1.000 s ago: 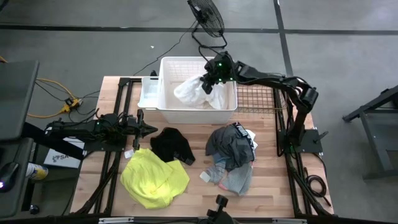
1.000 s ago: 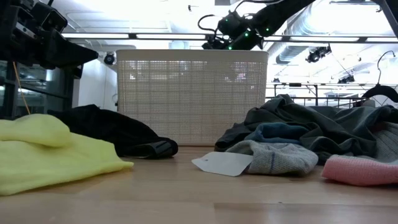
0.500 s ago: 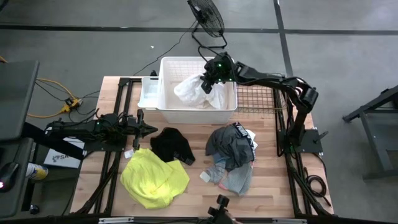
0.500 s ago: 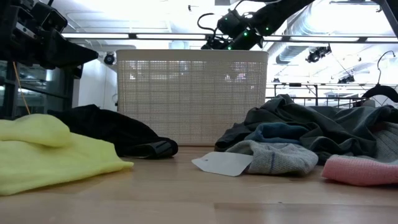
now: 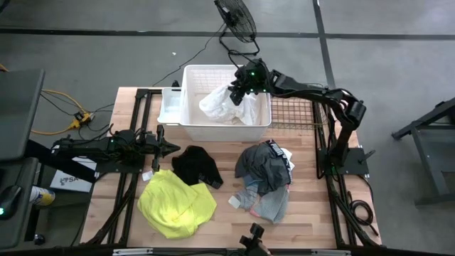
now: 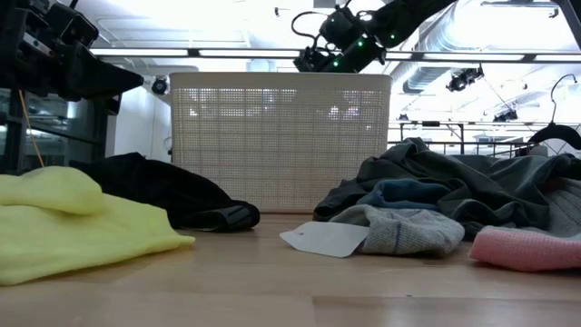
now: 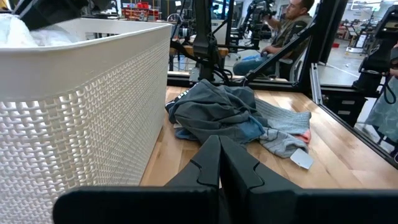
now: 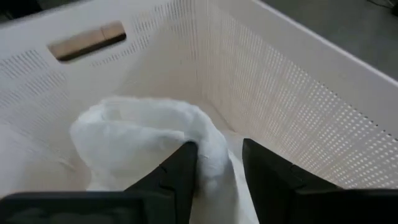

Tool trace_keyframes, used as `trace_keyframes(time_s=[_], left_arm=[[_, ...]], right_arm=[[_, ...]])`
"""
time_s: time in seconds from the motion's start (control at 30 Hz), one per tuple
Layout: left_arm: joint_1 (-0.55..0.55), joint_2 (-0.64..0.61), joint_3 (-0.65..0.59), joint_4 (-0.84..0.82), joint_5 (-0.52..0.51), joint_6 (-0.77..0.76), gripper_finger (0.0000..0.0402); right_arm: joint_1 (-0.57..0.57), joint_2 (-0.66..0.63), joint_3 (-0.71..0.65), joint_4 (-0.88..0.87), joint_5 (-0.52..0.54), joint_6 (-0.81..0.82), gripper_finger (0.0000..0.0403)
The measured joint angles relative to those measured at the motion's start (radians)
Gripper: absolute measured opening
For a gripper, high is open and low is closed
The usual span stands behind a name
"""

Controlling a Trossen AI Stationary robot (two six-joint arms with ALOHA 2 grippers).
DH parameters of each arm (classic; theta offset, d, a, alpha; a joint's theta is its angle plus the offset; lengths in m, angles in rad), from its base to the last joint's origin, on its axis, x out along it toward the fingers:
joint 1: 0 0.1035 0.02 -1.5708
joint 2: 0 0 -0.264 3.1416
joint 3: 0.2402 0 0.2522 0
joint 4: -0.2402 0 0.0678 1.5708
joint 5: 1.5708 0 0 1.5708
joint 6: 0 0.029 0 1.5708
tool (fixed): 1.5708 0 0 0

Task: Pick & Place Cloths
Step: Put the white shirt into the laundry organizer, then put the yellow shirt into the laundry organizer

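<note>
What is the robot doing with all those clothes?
It is putting cloths into the white basket. The right gripper is over the basket, its fingers open around a fold of the white cloth lying inside. The left gripper waits shut over the table. The yellow cloth, black cloth and grey pile lie on the table.
</note>
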Motion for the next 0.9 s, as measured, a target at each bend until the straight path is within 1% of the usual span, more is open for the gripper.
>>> trace_keyframes(time_s=[0.17, 0.43, 0.53, 0.63, 0.9], left_arm=[[0.0, 0.0, 0.0, 0.0, 0.0, 0.0, 0.0001], [0.0, 0.0, 0.0, 0.0, 0.0, 0.0, 0.0001], [0.0, 0.0, 0.0, 0.0, 0.0, 0.0, 0.0001], [0.0, 0.0, 0.0, 0.0, 0.0, 0.0, 0.0001], [0.0, 0.0, 0.0, 0.0, 0.0, 0.0, 0.0001]], right_arm=[[0.0, -0.011, 0.0, -0.006, -0.024, 0.046, 0.0147], [0.0, -0.024, 0.0, -0.012, -0.02, 0.068, 0.0211], [0.0, -0.041, 0.0, -0.01, -0.021, 0.066, 0.0229], [0.0, -0.067, 0.0, -0.007, -0.022, 0.066, 0.0236], [0.021, -0.144, 0.0, -0.027, -0.028, 0.064, 0.0235]])
